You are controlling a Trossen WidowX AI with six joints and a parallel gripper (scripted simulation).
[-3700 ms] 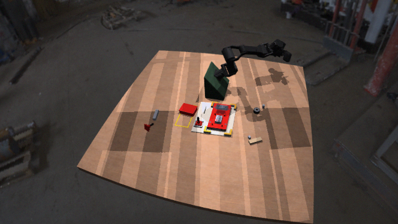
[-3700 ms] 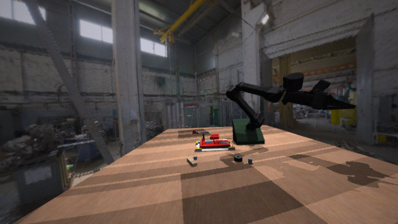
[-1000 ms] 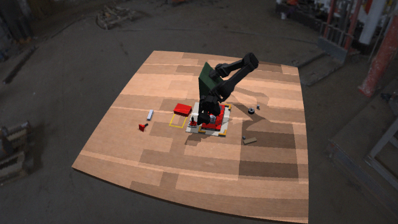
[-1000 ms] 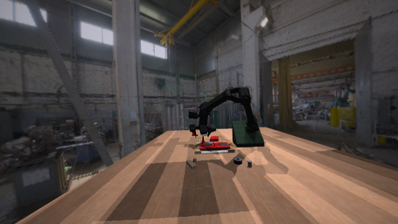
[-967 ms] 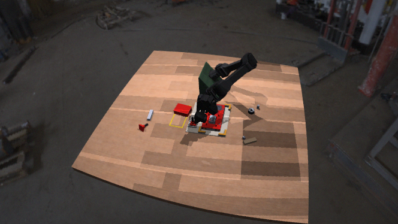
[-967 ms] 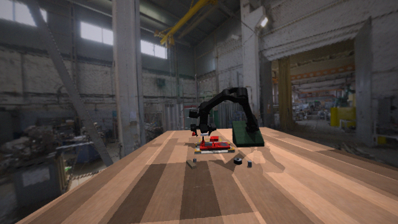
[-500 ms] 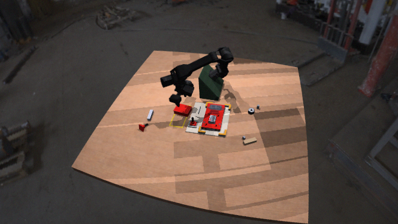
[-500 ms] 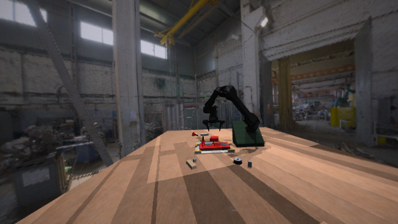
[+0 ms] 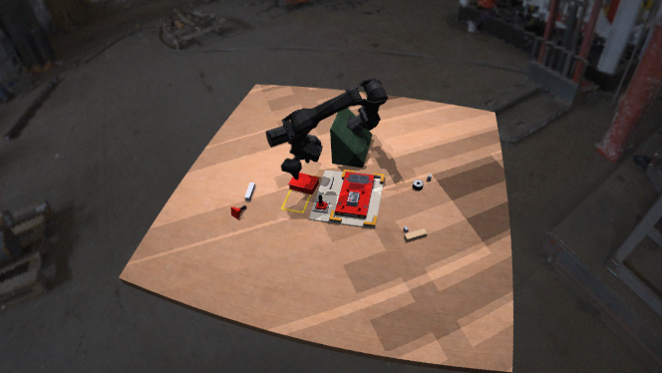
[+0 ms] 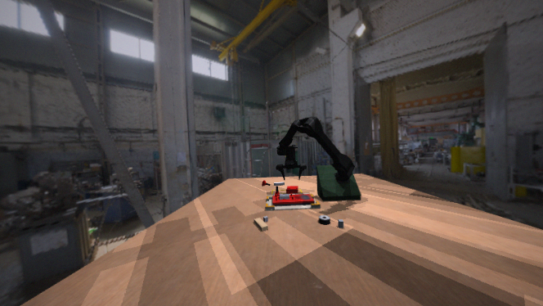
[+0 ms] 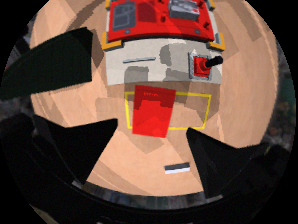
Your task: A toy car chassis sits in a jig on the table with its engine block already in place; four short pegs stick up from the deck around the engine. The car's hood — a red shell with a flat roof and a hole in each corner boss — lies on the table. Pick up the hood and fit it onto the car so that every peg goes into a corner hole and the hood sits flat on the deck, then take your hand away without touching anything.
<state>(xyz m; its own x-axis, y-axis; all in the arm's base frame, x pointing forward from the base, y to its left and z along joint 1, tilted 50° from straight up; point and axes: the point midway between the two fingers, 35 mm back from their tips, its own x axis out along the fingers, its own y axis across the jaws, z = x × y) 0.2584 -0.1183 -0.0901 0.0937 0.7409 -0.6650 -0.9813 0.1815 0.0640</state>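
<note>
The red hood (image 9: pixel 303 184) (image 10: pixel 292 190) (image 11: pixel 152 107) lies on the table, slightly turned and partly inside a yellow outline (image 9: pixel 293 210) (image 11: pixel 207 111). My gripper (image 9: pixel 297 177) (image 10: pixel 292 178) (image 11: pixel 152 126) is open and empty. It points down above the hood, one finger on either side of it in the wrist view. The red chassis (image 9: pixel 366 191) (image 10: pixel 286 201) (image 11: pixel 150 31) sits in the pale jig (image 9: pixel 377 199) (image 11: pixel 115 72) beside the hood. The grey engine block (image 9: pixel 353 197) (image 11: pixel 184 9) is on its deck, with small red pegs around it. The hood's corner holes cannot be made out.
A red lever piece with a black stick (image 9: pixel 321 204) (image 11: pixel 202 66) stands on the jig's near side. A white block (image 9: pixel 249 191) (image 11: pixel 177 168) and a red piece (image 9: pixel 236 212) lie beyond the hood. A wheel (image 9: pixel 418 185) and a tan block (image 9: pixel 416 234) lie across the chassis.
</note>
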